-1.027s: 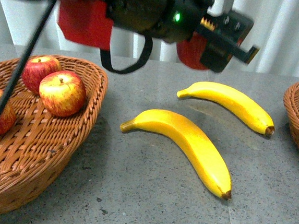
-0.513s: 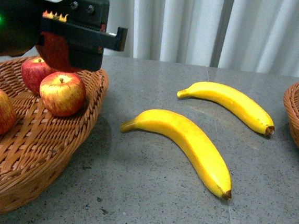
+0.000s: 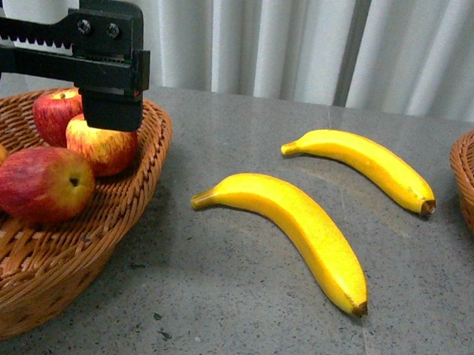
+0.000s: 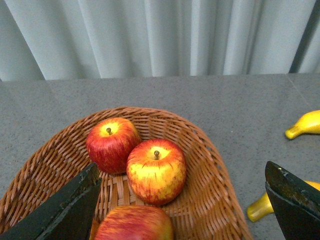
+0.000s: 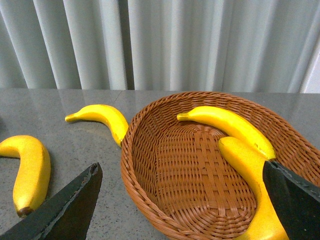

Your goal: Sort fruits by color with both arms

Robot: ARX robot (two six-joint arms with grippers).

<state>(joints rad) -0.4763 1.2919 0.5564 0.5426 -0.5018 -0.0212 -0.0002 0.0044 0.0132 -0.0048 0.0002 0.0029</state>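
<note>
Four apples (image 3: 45, 184), four bananas (image 3: 299, 224), two baskets (image 3: 61, 287); two bananas lie on the table (image 3: 232, 327).

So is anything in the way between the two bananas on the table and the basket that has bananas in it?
No, nothing visible is. Only bare grey table lies between the far banana, the near banana and the right basket. They would just have to be lifted over its raised wicker rim.

Black left pincer (image 4: 181, 170), toothed rail (image 3: 34, 33), two screws (image 3: 85, 26)
</note>
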